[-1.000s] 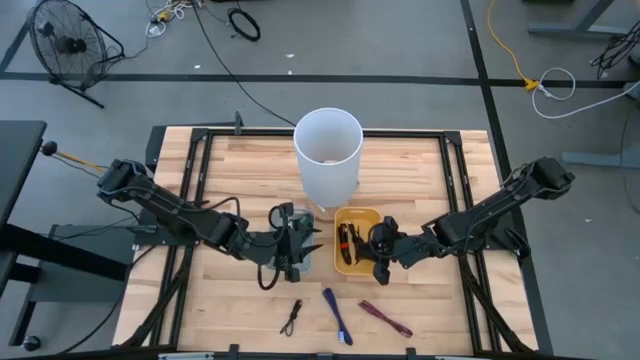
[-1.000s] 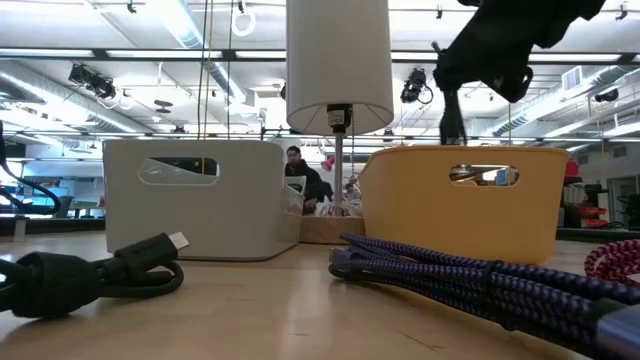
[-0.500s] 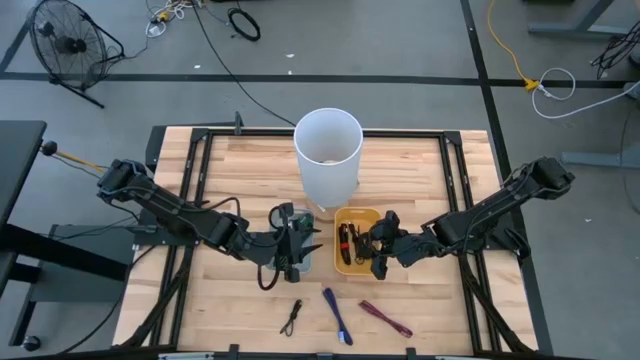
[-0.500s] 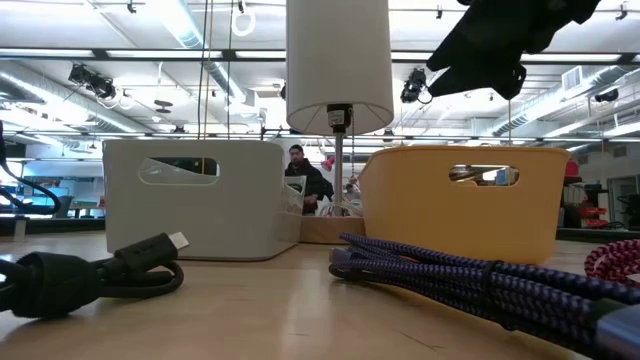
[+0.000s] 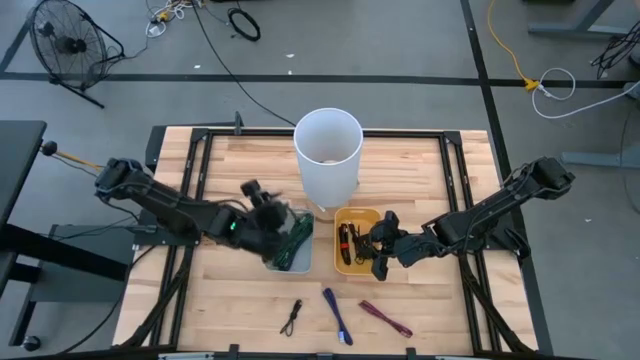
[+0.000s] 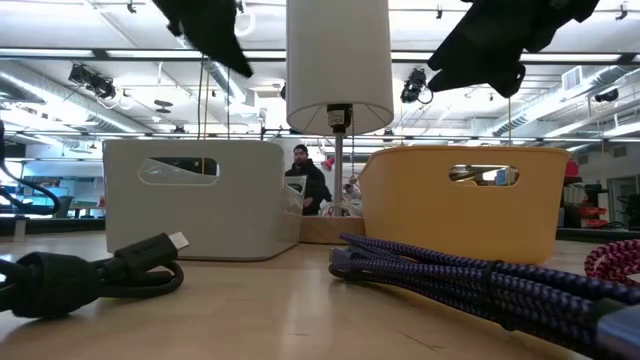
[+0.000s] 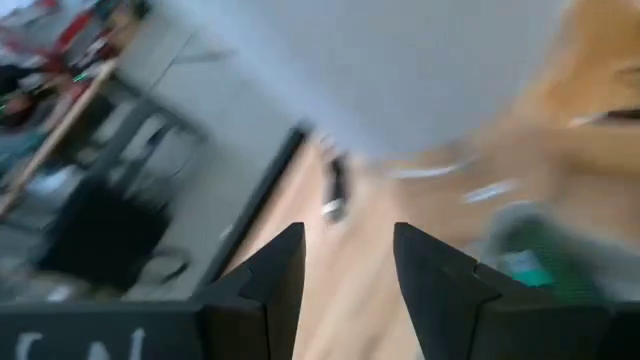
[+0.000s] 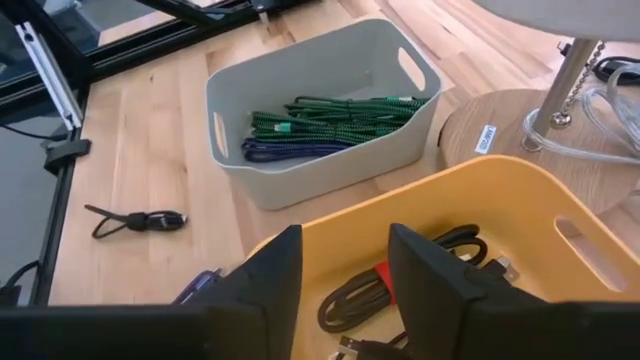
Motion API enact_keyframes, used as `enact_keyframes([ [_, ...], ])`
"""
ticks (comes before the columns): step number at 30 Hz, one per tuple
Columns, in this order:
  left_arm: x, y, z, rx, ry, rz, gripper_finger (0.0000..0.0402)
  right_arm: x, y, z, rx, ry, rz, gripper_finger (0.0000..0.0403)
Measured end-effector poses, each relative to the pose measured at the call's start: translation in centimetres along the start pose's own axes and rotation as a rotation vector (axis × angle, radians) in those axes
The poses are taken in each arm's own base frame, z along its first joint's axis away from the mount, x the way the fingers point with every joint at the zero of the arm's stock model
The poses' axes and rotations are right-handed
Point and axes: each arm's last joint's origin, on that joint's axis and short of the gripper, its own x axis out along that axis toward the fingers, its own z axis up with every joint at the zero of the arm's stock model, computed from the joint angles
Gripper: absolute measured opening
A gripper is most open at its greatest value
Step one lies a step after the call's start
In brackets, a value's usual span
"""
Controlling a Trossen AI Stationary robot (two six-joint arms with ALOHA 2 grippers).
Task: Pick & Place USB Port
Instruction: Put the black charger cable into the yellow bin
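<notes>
A white bin (image 5: 291, 250) holds green and purple cables (image 8: 320, 120). Beside it a yellow bin (image 5: 356, 218) holds black cables (image 8: 400, 275). Three more cables lie near the table's near edge: black (image 5: 292, 317), blue (image 5: 337, 315) and dark red (image 5: 386, 319). My left gripper (image 5: 272, 212) is open and empty, raised to the left of the white bin; its wrist view (image 7: 350, 250) is blurred. My right gripper (image 5: 375, 250) is open and empty above the yellow bin's right side, and its wrist view (image 8: 345, 245) looks into that bin.
A tall white lamp shade (image 5: 327, 150) on a round wooden base (image 8: 500, 130) stands just beyond the two bins. Black frame rails (image 5: 195, 160) run along the table's sides. Bare wood lies between the bins and the loose cables.
My left gripper has come down a little, swung toward the table's left and far side, and turned about; it is still moving fast. My right gripper has opened wider over the yellow bin. A thin dark thing that hung below it no longer shows.
</notes>
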Motion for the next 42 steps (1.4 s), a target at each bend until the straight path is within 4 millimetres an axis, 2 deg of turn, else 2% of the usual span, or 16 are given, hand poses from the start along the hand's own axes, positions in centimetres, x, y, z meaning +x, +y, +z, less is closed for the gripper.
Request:
enact_keyframes([
  [3,1.4,1.6,-0.5,0.038,0.074,0.082,0.0160,0.0,0.1,0.1,0.002,-0.010,0.007,0.0146],
  [10,5.0,5.8,-0.5,0.005,0.206,0.207,0.0160,0.0,0.2,0.2,-0.012,-0.013,0.030,0.0147],
  [15,6.2,8.3,-0.8,-0.033,0.271,0.233,0.0160,0.0,0.3,0.1,-0.014,0.009,0.058,0.0147],
  [17,6.2,8.9,-1.0,-0.041,0.250,0.232,0.0160,0.0,0.3,0.1,-0.016,0.011,0.057,0.0147],
  [21,6.1,10.0,-3.1,-0.094,0.206,0.142,0.0160,0.0,0.2,0.1,-0.019,0.017,0.053,0.0146],
  [23,6.2,10.7,-4.4,-0.122,0.155,0.092,0.0160,0.0,0.3,0.1,-0.017,0.012,0.055,0.0145],
  [27,7.3,11.8,-5.7,-0.212,-0.022,-0.037,0.0160,0.0,0.3,0.4,-0.004,-0.012,0.064,0.0142],
  [30,8.8,12.6,-6.2,-0.275,-0.116,-0.065,0.0160,0.1,0.3,0.7,0.002,-0.033,0.072,0.0141],
  [33,11.1,13.5,-6.5,-0.320,-0.130,-0.050,0.0160,0.1,0.3,1.0,-0.009,-0.054,0.079,0.0141],
  [37,14.5,14.3,-7.2,-0.378,-0.072,-0.066,0.0160,0.2,0.3,1.2,-0.022,-0.065,0.082,0.0141],
  [42,18.7,14.3,-7.8,-0.387,0.028,-0.079,0.0160,0.2,0.3,1.2,-0.047,-0.062,0.084,0.0141],
])
